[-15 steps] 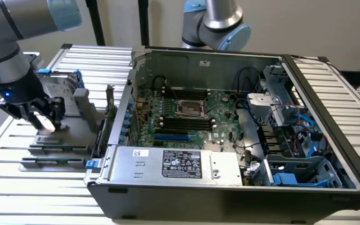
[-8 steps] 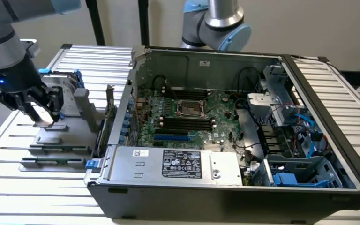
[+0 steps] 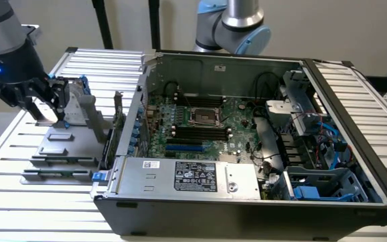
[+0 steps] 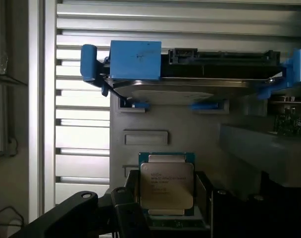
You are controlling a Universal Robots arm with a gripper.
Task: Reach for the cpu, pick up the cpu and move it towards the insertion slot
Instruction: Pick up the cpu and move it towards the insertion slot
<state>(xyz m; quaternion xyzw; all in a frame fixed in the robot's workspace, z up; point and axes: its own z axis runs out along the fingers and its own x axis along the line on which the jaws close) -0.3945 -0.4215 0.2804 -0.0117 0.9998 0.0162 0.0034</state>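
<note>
The open computer case (image 3: 247,212) lies on a slatted table (image 3: 18,201) and is the landmark here. On its floor is the green motherboard (image 3: 241,113). Outside the case, beyond its wall on the exterior view's left, a grey holding fixture (image 3: 59,151) rests on the table. An upright hard drive (image 3: 79,101) in a blue-edged bracket stands at the far end of that fixture.

The gripper (image 3: 44,113) hangs over the fixture, also outside the case on the exterior view's left, just in front of the hard drive. Its 2 dark fingers (image 4: 128,193) are closed on the cpu (image 4: 166,181), 1 finger against each of 2 opposite edges. The printed metal top faces the wrist camera. In the exterior view the cpu (image 3: 46,110) shows as a pale plate between the fingers, and it looks raised off the fixture, though whether it is fully clear of the fixture I cannot tell.

The insertion slot (image 3: 205,117) is inside the case, near the middle of the motherboard, just beyond the black memory slots. From the gripper it lies toward the exterior view's right, well apart, with the case's upright left wall between them. I judge the pick-up as done or nearly so, and the carry to the slot not yet made.
</note>
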